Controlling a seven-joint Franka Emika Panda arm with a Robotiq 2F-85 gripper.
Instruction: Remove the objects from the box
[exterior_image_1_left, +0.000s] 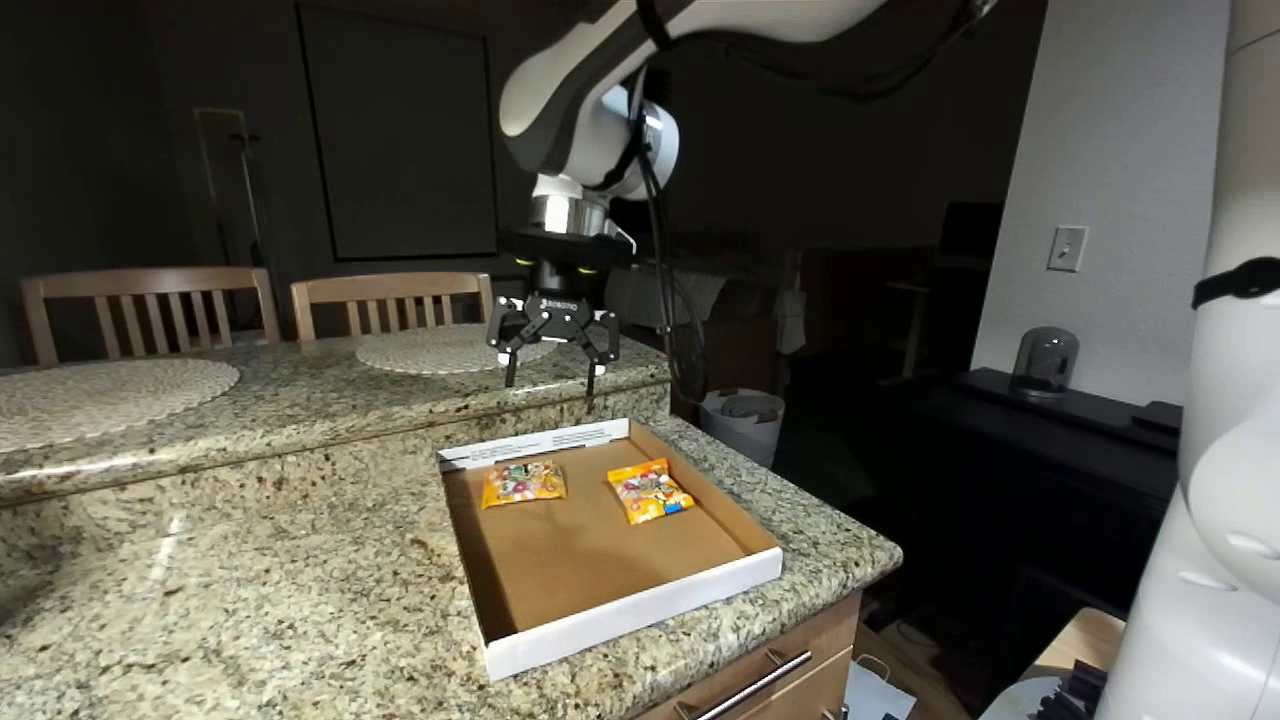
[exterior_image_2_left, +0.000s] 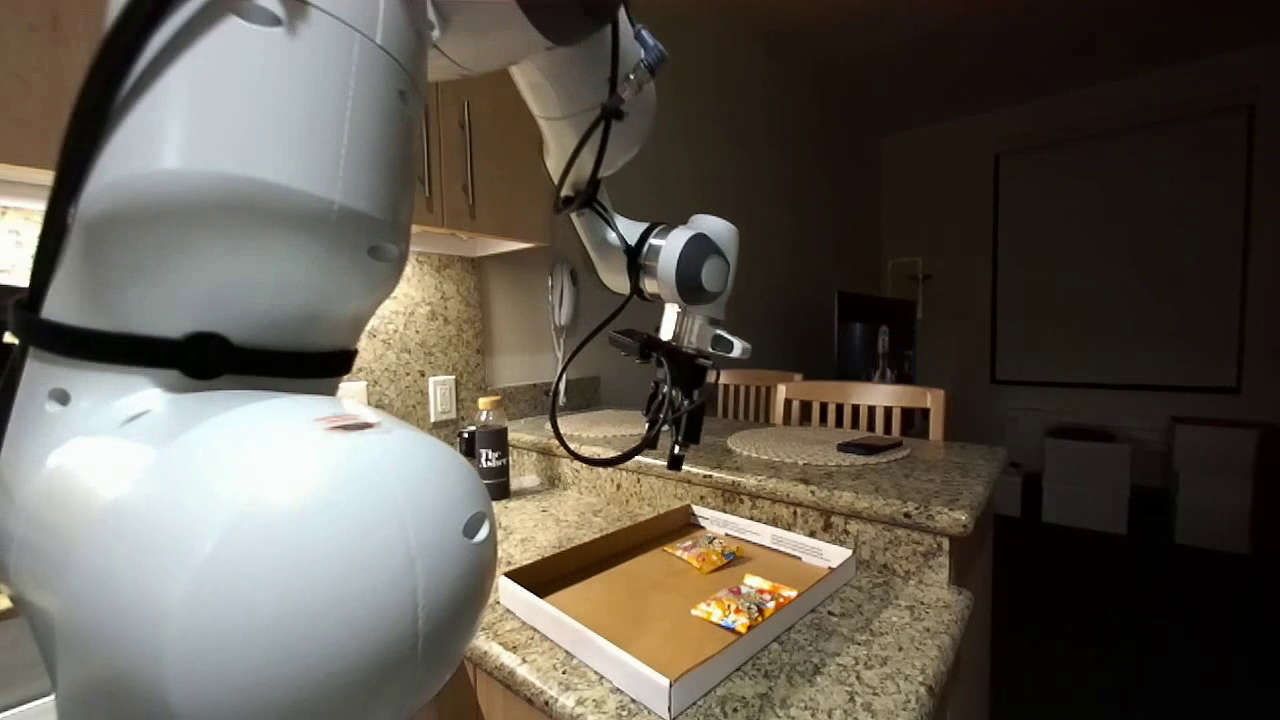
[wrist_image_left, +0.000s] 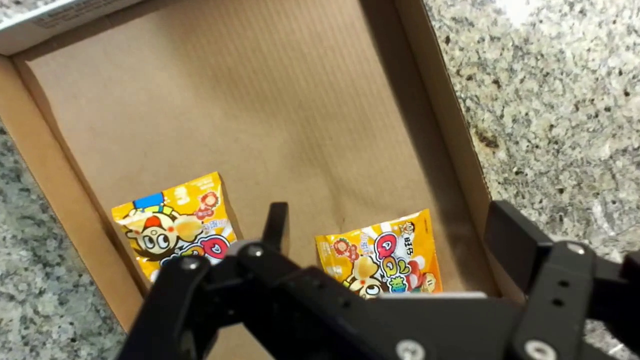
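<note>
The jaws are spread wide and empty, just hanging above the box (exterior_image_1_left: 600, 560). It's sitting near a corner of the tabletop (exterior_image_1_left: 330, 610), both orange packets (exterior_image_1_left: 525, 484) inside.

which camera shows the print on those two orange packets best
The wrist view: it looks down at both packets from close up, so cartoon faces and lettering come out clearly, though the gripper hides part of each. Both exterior views show the packets whole in the box, but smaller, with lettering too small to read.
</note>
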